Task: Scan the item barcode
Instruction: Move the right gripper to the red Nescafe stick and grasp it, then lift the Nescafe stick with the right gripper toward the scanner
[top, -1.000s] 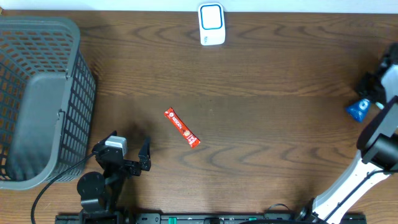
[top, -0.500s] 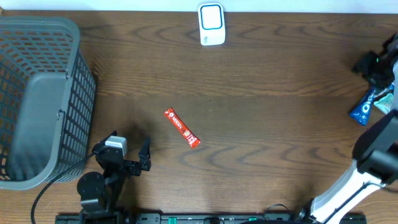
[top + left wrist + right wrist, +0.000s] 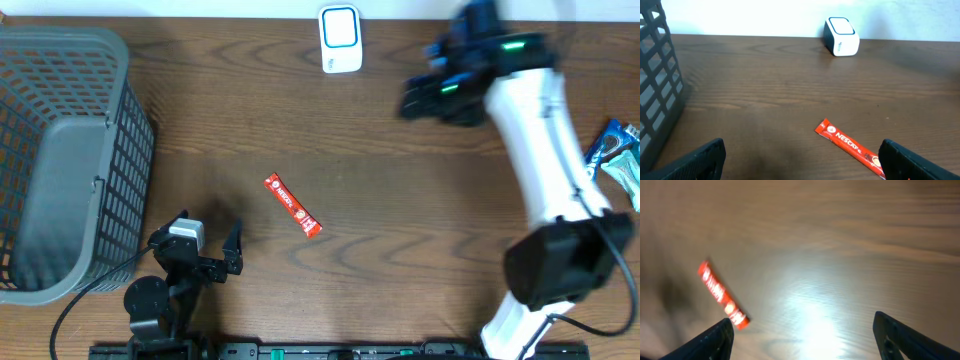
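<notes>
1. Right gripper (image 3: pixel 803 320) has swung in from the right edge, jaws spread, empty.
2. Approach step: red sachet (image 3: pixel 292 205) lies mid-table, untouched; left gripper (image 3: pixel 802 147) gapes idle.
3. Next: descend over it, pinch squarely.

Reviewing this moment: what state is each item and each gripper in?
Coffee stick: lying flat and diagonal on the table, not held.
Scanner: upright at the far edge.
Basket: upright at the left, nothing visible inside.
Blue packet: lying at the right edge, not held.
Left gripper: open, empty, raised near the front edge.
Right gripper: open, empty, above the table.
</notes>
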